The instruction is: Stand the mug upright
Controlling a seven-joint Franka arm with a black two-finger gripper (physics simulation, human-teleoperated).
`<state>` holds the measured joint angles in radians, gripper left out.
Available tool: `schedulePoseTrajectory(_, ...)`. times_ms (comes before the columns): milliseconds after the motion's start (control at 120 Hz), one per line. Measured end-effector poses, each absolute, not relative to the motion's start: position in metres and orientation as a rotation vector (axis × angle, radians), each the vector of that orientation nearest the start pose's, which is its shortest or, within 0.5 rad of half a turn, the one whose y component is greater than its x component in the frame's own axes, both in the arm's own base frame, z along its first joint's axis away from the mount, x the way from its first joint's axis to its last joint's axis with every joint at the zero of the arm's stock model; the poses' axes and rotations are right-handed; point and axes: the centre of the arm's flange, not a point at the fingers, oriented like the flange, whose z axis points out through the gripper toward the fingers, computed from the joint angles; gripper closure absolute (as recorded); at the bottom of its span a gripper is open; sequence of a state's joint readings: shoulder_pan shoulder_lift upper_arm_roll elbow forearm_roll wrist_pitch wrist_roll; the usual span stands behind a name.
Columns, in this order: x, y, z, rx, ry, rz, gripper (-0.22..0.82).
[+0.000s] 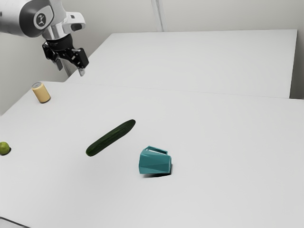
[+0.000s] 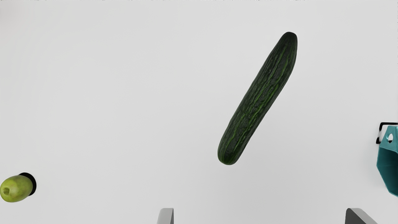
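Mug (image 1: 155,163) lies on its side, exterior view's four o'clock from the cucumber (image 1: 110,137); gripper (image 1: 70,69) wide apart, empty

A smooth, rounded white arm (image 1: 12,16) has a dark grey joint cover (image 1: 25,21) bearing a pale round disc (image 1: 41,19) with a black mark. The white wrist housing (image 1: 57,29) has a blocky projection (image 1: 75,19); the angular black two-finger gripper (image 1: 70,69) has flat-ended grey fingertips (image 2: 166,216).
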<state>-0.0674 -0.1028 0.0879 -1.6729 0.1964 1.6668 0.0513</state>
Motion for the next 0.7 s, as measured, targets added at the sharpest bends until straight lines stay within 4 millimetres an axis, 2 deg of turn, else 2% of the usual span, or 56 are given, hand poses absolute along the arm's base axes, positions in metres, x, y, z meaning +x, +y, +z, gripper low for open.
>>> schedulePoseTrajectory(233,0.534,0.032,0.632,-2.949,0.088,-0.132,0.0)
schedulePoseTrajectory(342,0.541,0.031,0.612,-2.974,0.098,-0.106,0.0)
schedulePoseTrajectory(408,0.543,0.029,0.591,-3.047,0.085,-0.059,0.0)
schedulePoseTrajectory(508,0.544,0.027,0.549,-3.222,0.006,0.047,0.0)
schedulePoseTrajectory(700,0.531,0.034,0.471,-3.464,-0.241,0.296,0.0)
